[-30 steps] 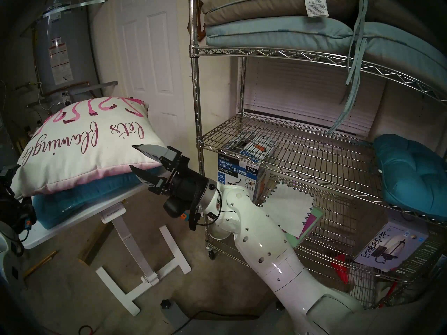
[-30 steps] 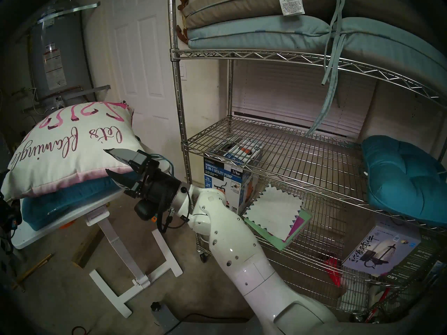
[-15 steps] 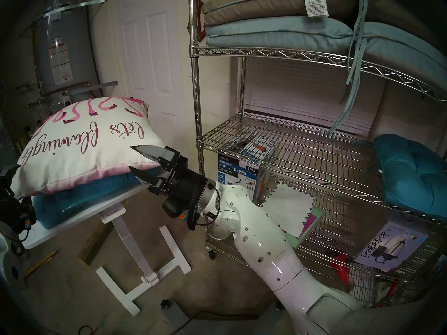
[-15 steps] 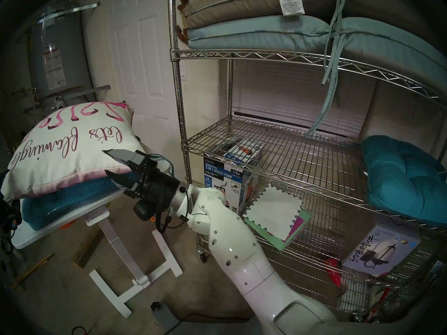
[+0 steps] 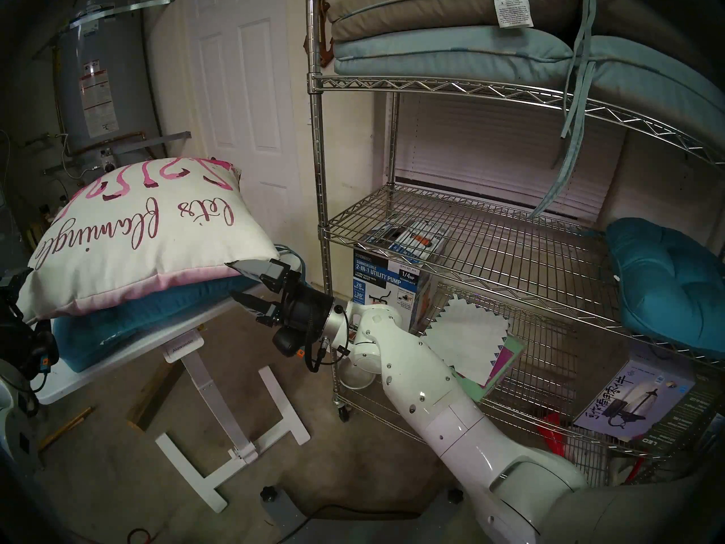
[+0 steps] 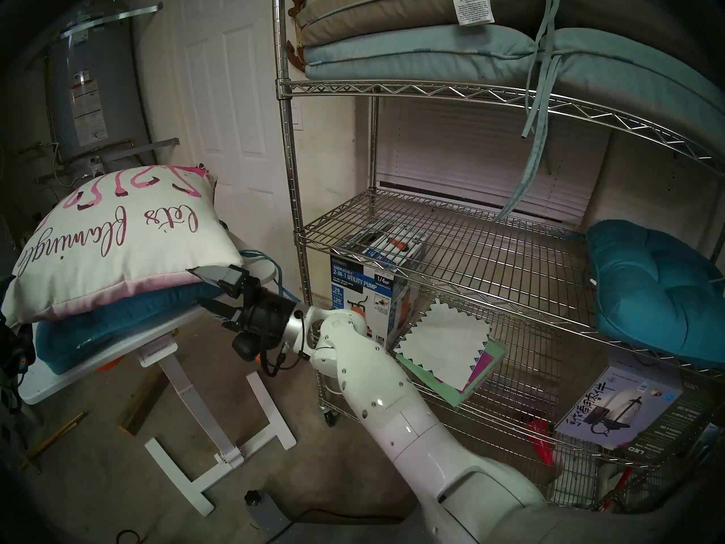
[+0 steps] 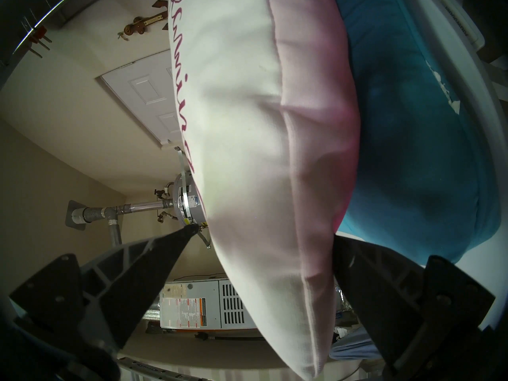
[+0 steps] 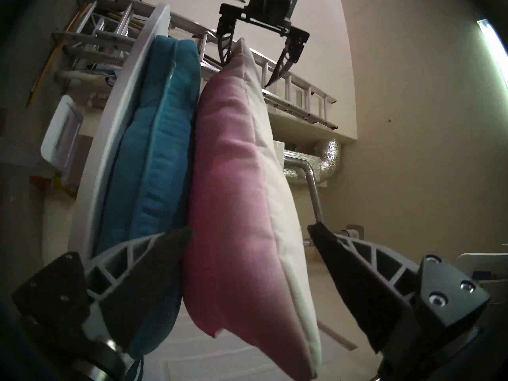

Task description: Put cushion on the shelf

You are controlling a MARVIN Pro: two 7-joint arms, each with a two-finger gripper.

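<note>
— Hands first: our right hand (image 5: 234,281) is standing wide open at the cushion's right-hand corner, one finger above the seam and one below, and neither is pressing in yet. Our left hand (image 7: 264,234) is gaping just as wide around the opposite corner, holding nothing.

— So where is the cushion (image 5: 141,237) lying?

— It is resting cream face up on a teal seat cushion (image 5: 129,319), which is sitting on the small white surface (image 5: 117,358). Its right corner is stopping short of the surface's right edge, and the pink underside is showing along the near seam. In the right wrist view the lower finger is sitting just at the gap between pink fabric and teal.

— Which step are we judging ourselves to be in?

— We are lining up a two-handed grasp. Nothing is being lifted yet, and the shelf (image 5: 470,233) is standing to the right with its middle tier mostly bare near the left post.

— And the next move?

— We are thinking both hands need to pinch only the lettered cushion and leave the teal one behind, so the lower fingers must be sliding between the two. After that we are expecting a level lift and a swing rightwards past the shelf's front post.
</note>
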